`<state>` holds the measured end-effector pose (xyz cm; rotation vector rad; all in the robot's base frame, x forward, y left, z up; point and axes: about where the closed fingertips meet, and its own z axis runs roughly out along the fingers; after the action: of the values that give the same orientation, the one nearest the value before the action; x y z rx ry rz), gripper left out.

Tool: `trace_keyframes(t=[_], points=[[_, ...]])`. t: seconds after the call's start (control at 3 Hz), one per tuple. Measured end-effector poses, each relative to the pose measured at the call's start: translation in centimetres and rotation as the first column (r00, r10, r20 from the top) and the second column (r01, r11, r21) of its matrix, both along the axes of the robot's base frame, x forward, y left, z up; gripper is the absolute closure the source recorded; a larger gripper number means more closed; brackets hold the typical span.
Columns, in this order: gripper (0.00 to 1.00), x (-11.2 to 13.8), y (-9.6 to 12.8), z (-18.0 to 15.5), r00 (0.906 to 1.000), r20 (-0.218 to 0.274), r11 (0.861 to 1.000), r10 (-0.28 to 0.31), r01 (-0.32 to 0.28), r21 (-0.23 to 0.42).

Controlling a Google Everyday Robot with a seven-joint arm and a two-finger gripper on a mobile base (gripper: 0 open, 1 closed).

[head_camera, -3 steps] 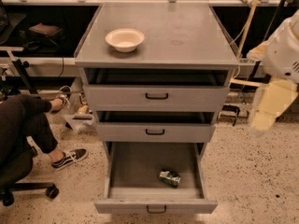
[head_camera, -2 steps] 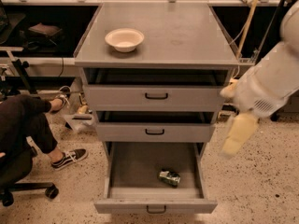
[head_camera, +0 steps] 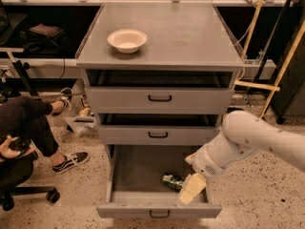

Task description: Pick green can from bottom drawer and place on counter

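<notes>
Down has come the gripper (head_camera: 193,189) into the drawer (head_camera: 138,168), just beside the can (head_camera: 171,181); its state I cannot tell. Likely light, creased, slippery: grip its middle.

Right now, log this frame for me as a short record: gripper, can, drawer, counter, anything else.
gripper: gripper low over the open drawer's front right, just right of the can; contact cannot be told
green can: green can lying on its side on the drawer floor, not lifted
bottom drawer: bottom drawer pulled out
counter: counter holds only a white bowl, front left
other: seated person at the left edge
</notes>
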<state>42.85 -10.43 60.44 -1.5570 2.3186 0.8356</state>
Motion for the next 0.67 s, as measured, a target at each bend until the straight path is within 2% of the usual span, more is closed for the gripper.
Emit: trace_keyframes(t=[0.33,0.67], points=[[0.00,1.9,3.1,-8.5,0.9979,-0.025,0.996,-0.060,0.061,0.065],[0.00,8.4,5.9,-13.4,0.9852,0.089,0.985,-0.146,0.137,0.105]])
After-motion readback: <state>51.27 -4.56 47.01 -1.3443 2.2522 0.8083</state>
